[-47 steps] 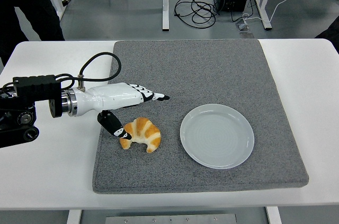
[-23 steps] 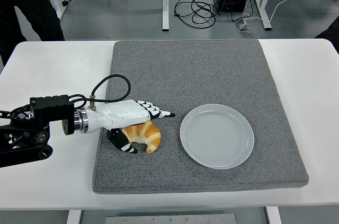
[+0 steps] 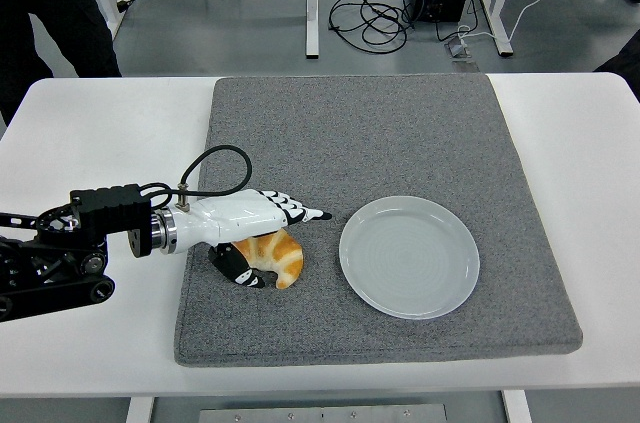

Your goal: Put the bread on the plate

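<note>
The bread point(image 3: 277, 257), a croissant, lies on the grey mat point(image 3: 400, 133) that covers the middle of the white worktop point(image 3: 90, 133), just left of the plate point(image 3: 409, 256) and not touching it. The plate is bare, so the task's main step is not yet done.

The left hand point(image 3: 262, 233) sits over the bread. Its upper fingers point(image 3: 300, 211) stretch out flat above the bread toward the plate, while the thumb curls in against the bread's near-left side. It looks like a grasp being formed rather than a firm hold; whether the bread is truly pinched I cannot tell, as the hand hides the contact. The bread rests on the mat, not lifted.

By my judgement, closing the grip, lifting, carrying right and setting down on the plate all remain. The right arm is out of view.
</note>
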{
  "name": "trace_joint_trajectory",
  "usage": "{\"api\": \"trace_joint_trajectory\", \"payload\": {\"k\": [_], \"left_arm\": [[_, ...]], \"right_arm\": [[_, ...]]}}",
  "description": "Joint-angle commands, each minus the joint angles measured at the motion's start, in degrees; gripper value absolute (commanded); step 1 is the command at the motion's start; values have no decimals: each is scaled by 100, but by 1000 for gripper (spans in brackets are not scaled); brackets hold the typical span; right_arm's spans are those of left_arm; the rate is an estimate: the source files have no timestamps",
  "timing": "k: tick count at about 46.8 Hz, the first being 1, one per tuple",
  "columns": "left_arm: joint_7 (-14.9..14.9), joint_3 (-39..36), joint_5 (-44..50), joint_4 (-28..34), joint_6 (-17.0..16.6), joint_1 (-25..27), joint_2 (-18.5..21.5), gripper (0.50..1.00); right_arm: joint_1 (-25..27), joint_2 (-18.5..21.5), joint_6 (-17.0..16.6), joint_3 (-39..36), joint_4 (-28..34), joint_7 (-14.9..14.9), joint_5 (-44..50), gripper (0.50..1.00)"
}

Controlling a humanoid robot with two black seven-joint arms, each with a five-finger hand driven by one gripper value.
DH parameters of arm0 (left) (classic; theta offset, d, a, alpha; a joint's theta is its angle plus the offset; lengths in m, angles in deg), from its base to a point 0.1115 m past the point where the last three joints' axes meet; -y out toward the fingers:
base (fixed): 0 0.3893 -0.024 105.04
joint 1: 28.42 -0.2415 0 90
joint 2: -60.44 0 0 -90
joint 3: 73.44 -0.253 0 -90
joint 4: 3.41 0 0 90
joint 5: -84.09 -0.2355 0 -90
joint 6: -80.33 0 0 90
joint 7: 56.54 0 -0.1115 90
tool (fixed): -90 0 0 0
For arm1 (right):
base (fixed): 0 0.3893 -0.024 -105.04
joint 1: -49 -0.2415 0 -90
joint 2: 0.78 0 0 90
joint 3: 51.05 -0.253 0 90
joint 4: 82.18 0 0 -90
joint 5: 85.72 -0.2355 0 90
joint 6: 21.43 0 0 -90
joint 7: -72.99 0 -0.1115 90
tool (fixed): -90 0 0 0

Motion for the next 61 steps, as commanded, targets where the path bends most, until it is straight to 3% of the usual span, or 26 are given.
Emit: {"api": "trace_joint_trajectory", "payload": {"k": [1, 7, 36, 41, 49, 51, 61], "left_arm": [[1, 0, 1, -3, -36, -20, -10, 965], [1, 0, 1, -3, -106, -37, -27, 936], [1, 17, 10, -232, -133, -46, -80, 925], [1, 8, 10, -249, -150, -55, -159, 824], [-8, -18, 36, -258, -142, -72, -168, 607], [-8, -27, 36, -258, -142, -72, -168, 507], [53, -27, 10, -258, -142, 7, -133, 500]], "right_arm": [[0, 0, -7, 0, 0, -2, 0, 1000], [0, 0, 1, 0, 0, 6, 0, 1000], [0, 0, 1, 0, 0, -3, 0, 1000], [0, 0, -7, 0, 0, 6, 0, 1000], [0, 0, 1, 0, 0, -2, 0, 1000], [0, 0, 1, 0, 0, 6, 0, 1000], [0, 0, 1, 0, 0, -3, 0, 1000]]}}
